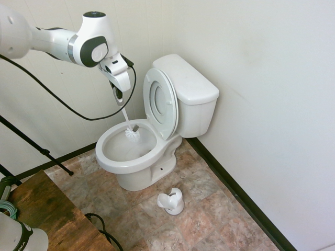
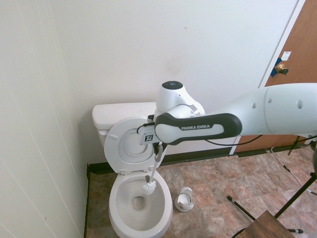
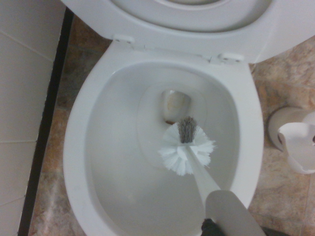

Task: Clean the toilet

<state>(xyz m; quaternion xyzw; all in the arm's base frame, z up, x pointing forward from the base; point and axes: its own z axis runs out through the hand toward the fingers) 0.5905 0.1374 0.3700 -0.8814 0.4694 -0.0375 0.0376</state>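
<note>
A white brush holder point(image 1: 171, 201) stands on the tiled floor point(image 1: 209, 214) near me. A wooden table point(image 1: 49, 212) fills one corner; a brown door point(image 2: 292, 74) stands beyond.

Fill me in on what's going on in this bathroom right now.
The white robot arm's hand is shut on the handle of a white toilet brush and holds it over the open toilet, bristles down inside the bowl. The lid is up against the tank. From these views I cannot tell whether the bristles touch the porcelain yet. The small white brush holder sits empty on the tiled floor beside the toilet.
</note>
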